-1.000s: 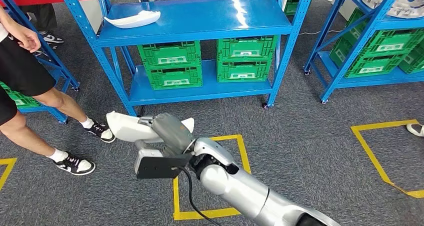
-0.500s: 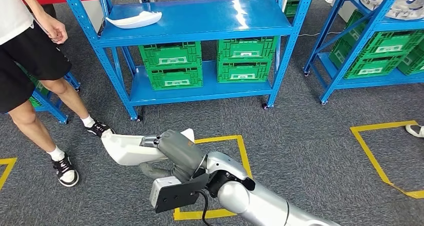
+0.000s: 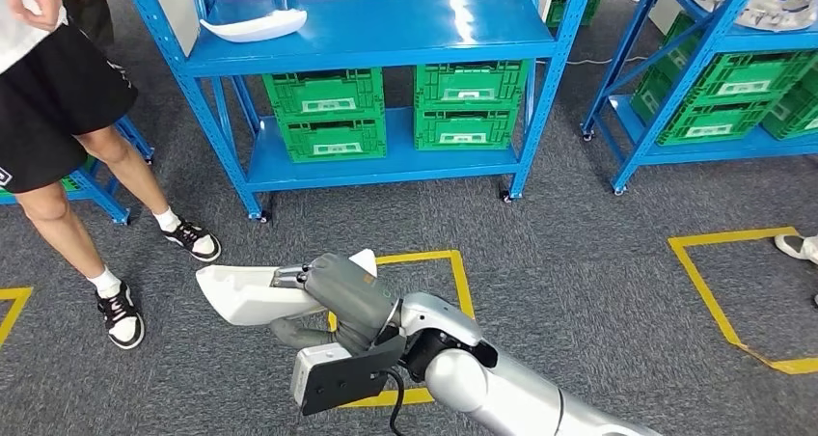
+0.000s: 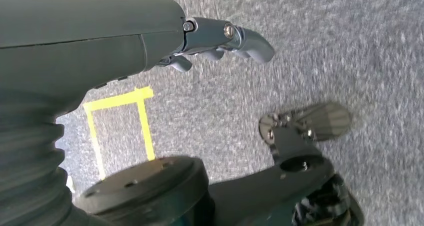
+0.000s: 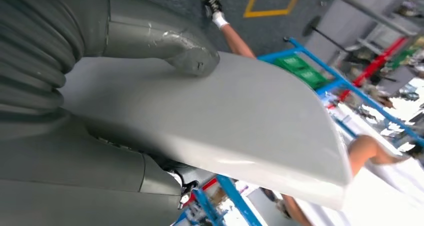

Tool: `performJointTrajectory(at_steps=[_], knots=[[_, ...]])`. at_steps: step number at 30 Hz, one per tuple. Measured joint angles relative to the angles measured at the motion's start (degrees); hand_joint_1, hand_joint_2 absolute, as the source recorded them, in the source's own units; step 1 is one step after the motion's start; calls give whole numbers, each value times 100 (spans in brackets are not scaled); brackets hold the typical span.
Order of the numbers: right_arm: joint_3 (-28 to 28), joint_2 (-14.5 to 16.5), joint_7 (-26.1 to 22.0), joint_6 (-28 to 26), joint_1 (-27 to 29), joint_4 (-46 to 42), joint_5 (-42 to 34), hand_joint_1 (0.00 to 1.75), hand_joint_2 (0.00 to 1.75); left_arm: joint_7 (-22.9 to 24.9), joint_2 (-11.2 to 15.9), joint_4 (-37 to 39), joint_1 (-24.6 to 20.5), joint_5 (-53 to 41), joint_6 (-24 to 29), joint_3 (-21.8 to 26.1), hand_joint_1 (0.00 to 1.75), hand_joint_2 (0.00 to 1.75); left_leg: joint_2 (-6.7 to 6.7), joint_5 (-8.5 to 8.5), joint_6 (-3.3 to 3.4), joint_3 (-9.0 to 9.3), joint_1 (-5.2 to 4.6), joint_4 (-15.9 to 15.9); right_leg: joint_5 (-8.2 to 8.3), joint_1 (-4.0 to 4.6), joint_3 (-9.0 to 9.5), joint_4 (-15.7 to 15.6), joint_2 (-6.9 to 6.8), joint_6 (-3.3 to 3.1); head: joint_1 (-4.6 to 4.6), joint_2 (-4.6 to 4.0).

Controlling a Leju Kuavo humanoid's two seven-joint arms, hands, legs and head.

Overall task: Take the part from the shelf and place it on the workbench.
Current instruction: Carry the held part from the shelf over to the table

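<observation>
The right hand [image 3: 323, 291] grips the white part [image 3: 241, 291] from above and below, the thumb [image 5: 185, 53] pressed flat on its upper face and the darker fingers under it; the part is carried low over the grey carpet [image 3: 579, 233], its long axis roughly level, one pointed end toward the person [image 3: 58, 118] standing at the left and the other end just over a yellow floor square [image 3: 424, 311]; a second white part [image 3: 253, 26] lies on the top board of the blue shelf [image 3: 386, 31], well apart from the held one; green crates [image 3: 326, 113] sit on the shelf's lower level; the left hand [image 4: 220, 38] hangs over the carpet with its fingers curled in, seemingly on nothing, though the blurred wrist view leaves that a little uncertain; another blue shelf [image 3: 675, 98] with more green crates stands to the right.
</observation>
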Motion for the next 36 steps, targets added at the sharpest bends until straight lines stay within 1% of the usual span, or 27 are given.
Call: performJointTrajectory(at_steps=[2,3,4,5,6,8,9,10,11,13,14,15,18,19,20,21,23,24,25,26,28,30,31,32,34,35,36], knots=[[0,19,21,44,-32,-16,-23,157,175,-5,-5,-3,-2,0,-4,5,0,175,-10,72,-92,-8,1,-39,68,20,-87,82,15,-185,-6,0],[0,29,28,66,-54,-17,-31,157,175,-4,-6,-2,-1,0,-4,7,0,175,-10,82,-127,-28,14,-47,116,24,-132,86,5,-250,-20,0],[0,37,36,87,-78,-18,-38,157,175,-1,-5,1,2,0,-4,8,0,175,-11,2,-146,-79,24,17,177,28,-183,79,-3,-310,-30,0],[0,42,40,99,-102,-17,-48,157,175,2,-4,3,6,0,-4,10,0,175,-14,-188,-148,-164,23,204,247,32,-241,66,-12,-362,-44,0],[0,46,42,107,-124,-17,-56,157,175,3,-2,4,5,0,-4,11,0,175,-18,-480,-134,-279,10,533,317,41,-304,58,-18,-398,-60,0],[0,48,43,112,-149,-12,-68,157,175,4,-1,5,0,0,-4,13,0,175,-26,-1058,-95,-479,-31,1352,450,82,-455,52,-22,-434,-74,0],[0,48,43,115,-155,-7,-70,157,175,3,-2,5,-2,0,-4,13,0,175,-28,-1220,-71,-482,-50,1614,514,107,-537,53,-25,-440,-74,0],[0,48,43,115,-163,-2,-72,157,175,4,-2,6,-2,0,-4,13,0,175,-28,-1280,-38,-372,-68,1658,573,130,-614,54,-27,-442,-73,0],[0,48,43,115,-176,3,-73,157,175,5,-2,7,-4,0,-4,14,0,175,-29,-1249,7,-130,-89,1449,635,148,-688,54,-27,-439,-73,0],[0,54,42,114,-212,6,-76,157,175,10,2,4,-25,0,-4,14,0,175,-33,-1139,107,551,-149,606,758,173,-804,56,-20,-411,-73,0],[0,58,42,110,-225,7,-79,157,175,14,3,1,-44,0,-4,14,0,175,-37,-1091,144,801,-181,239,814,181,-837,52,-20,-383,-68,0],[1,65,36,107,-231,7,-81,157,175,19,2,-2,-59,0,-5,14,0,175,-42,-1063,172,932,-207,24,870,184,-851,40,-24,-348,-65,0],[2,75,23,96,-233,10,-86,157,175,39,-5,-1,-56,0,-5,16,0,175,-42,-894,260,874,-233,-55,1046,171,-852,-63,-33,-233,-67,0],[2,73,23,91,-232,12,-86,157,175,48,-4,0,-50,1,-1,18,0,175,-31,-813,306,829,-226,-71,992,167,-884,-46,-28,-202,-68,0],[2,68,23,88,-229,13,-86,157,175,55,-5,1,-48,1,3,20,0,175,-17,-722,349,764,-212,-91,823,162,-945,74,-22,-173,-65,0],[2,66,23,86,-227,15,-86,157,175,59,-7,1,-51,2,7,22,0,175,-4,-636,381,685,-203,-100,543,158,-1029,320,-18,-153,-64,0],[2,65,24,84,-219,15,-86,157,175,62,-12,0,-50,3,8,23,0,175,7,-480,413,489,-214,-94,-60,163,-1192,1080,-19,-119,-52,0],[2,64,23,84,-213,15,-86,157,175,62,-14,2,-44,3,7,23,0,175,12,-405,416,385,-221,-86,-211,166,-1214,1414,-19,-114,-51,0],[2,63,23,84,-208,15,-86,157,175,62,-14,3,-41,5,7,24,0,175,18,-332,418,280,-229,-75,-228,169,-1152,1595,-19,-117,-51,0],[2,62,23,84,-206,15,-86,157,175,62,-13,4,-41,7,7,25,0,175,22,-264,414,178,-236,-61,-141,174,-990,1578,-19,-131,-51,0],[2,62,23,84,-208,14,-86,157,175,63,-15,4,-45,9,7,25,0,175,23,-144,395,11,-245,-24,32,198,-359,948,-23,-192,-52,0],[2,68,21,81,-213,11,-86,157,175,64,-23,4,-45,10,7,26,0,175,20,-39,346,-74,-257,1,-77,245,252,131,-33,-280,-50,0],[2,70,20,79,-215,10,-87,157,175,65,-26,4,-45,11,7,26,0,175,20,12,311,-84,-256,-6,-158,265,391,-103,-34,-324,-41,0],[2,72,20,77,-215,10,-89,157,175,65,-27,4,-44,11,7,27,0,175,22,64,272,-86,-256,-32,-172,279,415,-207,-33,-364,-33,0],[2,72,22,74,-215,10,-93,157,175,66,-24,5,-40,11,7,27,0,175,18,87,196,-116,-241,-53,-66,266,339,-242,-36,-449,-24,0],[2,73,24,71,-214,10,-97,157,175,68,-22,5,-35,11,7,27,0,175,5,-41,159,-172,-236,42,1,251,293,-266,-42,-491,-40,0],[2,74,24,69,-211,10,-102,157,175,72,-20,6,-31,11,7,27,0,175,-8,-258,123,-259,-229,249,72,233,239,-284,-48,-520,-53,0]])
